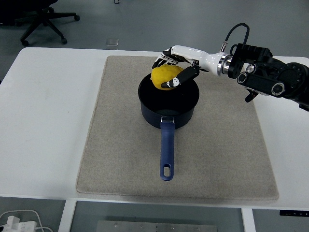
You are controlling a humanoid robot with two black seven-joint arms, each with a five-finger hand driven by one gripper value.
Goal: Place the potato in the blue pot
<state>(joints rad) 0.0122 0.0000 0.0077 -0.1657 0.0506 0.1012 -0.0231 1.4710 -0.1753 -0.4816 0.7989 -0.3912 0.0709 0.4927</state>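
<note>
Grasping lumpy yellow potato (165, 76), right robot hand (173, 67) hovers above far rim of dark-blue metal pot (168, 104), mid-counter.

A white table (48, 121) fills most of the frame, with a grey felt mat (120, 159) lying across its middle. Beyond the table, in the upper left corner, a black office chair (41, 19) stands on the grey floor (145, 24). White cables (19, 220) lie at the lower left corner.

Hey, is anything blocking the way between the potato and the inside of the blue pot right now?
Nothing visible. The right hand holds the potato over the far rim of the pot, whose opening is uncovered and looks empty below it.
</note>
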